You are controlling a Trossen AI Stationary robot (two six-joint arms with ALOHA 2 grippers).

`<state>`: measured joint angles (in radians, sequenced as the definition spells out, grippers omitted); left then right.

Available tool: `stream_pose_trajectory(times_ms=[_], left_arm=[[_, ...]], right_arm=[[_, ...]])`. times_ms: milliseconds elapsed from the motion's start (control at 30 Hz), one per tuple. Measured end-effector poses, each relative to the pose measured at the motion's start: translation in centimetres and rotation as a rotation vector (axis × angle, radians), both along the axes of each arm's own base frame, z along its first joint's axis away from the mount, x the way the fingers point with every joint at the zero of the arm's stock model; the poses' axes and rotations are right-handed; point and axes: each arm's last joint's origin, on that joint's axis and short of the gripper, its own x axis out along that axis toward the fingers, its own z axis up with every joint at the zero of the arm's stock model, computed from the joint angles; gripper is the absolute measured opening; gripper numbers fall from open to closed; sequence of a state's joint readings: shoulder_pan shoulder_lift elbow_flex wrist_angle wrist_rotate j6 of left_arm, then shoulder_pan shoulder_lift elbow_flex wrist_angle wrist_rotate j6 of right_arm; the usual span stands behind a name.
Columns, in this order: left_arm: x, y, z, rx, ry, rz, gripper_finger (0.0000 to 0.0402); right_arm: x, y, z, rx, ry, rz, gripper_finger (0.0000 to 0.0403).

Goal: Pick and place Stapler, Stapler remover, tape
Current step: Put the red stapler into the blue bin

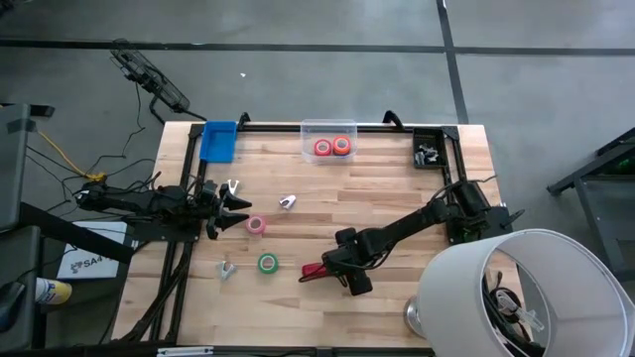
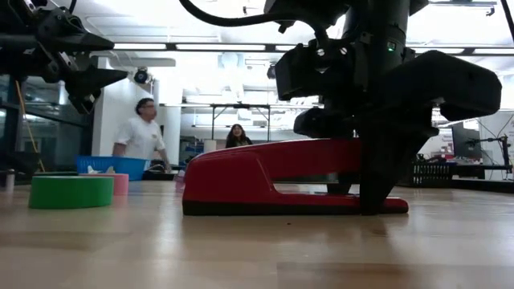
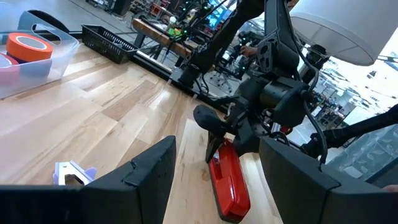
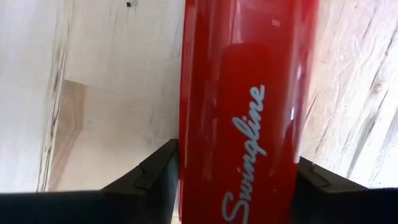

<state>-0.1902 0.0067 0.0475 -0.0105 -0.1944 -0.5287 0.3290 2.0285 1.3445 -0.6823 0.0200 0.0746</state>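
Observation:
The red stapler [image 1: 316, 270] lies flat on its dark base near the table's front edge, also seen in the low view [image 2: 265, 177]. My right gripper [image 1: 340, 264] stands over it, shut on it. My left gripper [image 1: 224, 210] hovers open at the table's left with nothing between its fingers. A pink tape roll [image 1: 256, 225] and a green tape roll [image 1: 267, 263] lie flat on the wood. Two red rolls [image 1: 331, 147] sit in a clear box at the far edge. Silvery staple removers [image 1: 288, 202] [image 1: 227, 270] lie on the table. My right gripper pinches the stapler's two long sides [image 4: 186, 155] between its two fingers [image 4: 152, 180], toward the end that faces the table's right. The fingers come from above, pointing steeply down, and lie across the stapler. The stapler rests level with its base [image 2: 297, 207] on the table.
A blue bin [image 1: 218, 141] stands at the far left and a black tray [image 1: 429, 151] at the far right. A white lampshade [image 1: 516, 293] overhangs the near right corner. Bare wood lies between the stapler and the clear box. People stand in the room behind.

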Motion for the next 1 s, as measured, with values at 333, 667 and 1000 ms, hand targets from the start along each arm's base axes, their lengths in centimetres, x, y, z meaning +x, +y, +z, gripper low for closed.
stream_pose_trajectory(times_ms=[333,667,1000], left_arm=[[0.00,0.00,0.00,0.000,0.000,0.000,0.0229],[0.00,0.00,0.01,0.000,0.000,0.000,0.0229],[0.00,0.00,0.01,0.000,0.000,0.000,0.0229]], right_arm=[[0.03,0.06,-0.03,0.005,-0.004,-0.008,0.0183],[0.11,0.16,-0.01,0.034,-0.006,-0.028,0.0183],[0.32,0.08,0.45,0.052,-0.019,-0.058,0.0183]])
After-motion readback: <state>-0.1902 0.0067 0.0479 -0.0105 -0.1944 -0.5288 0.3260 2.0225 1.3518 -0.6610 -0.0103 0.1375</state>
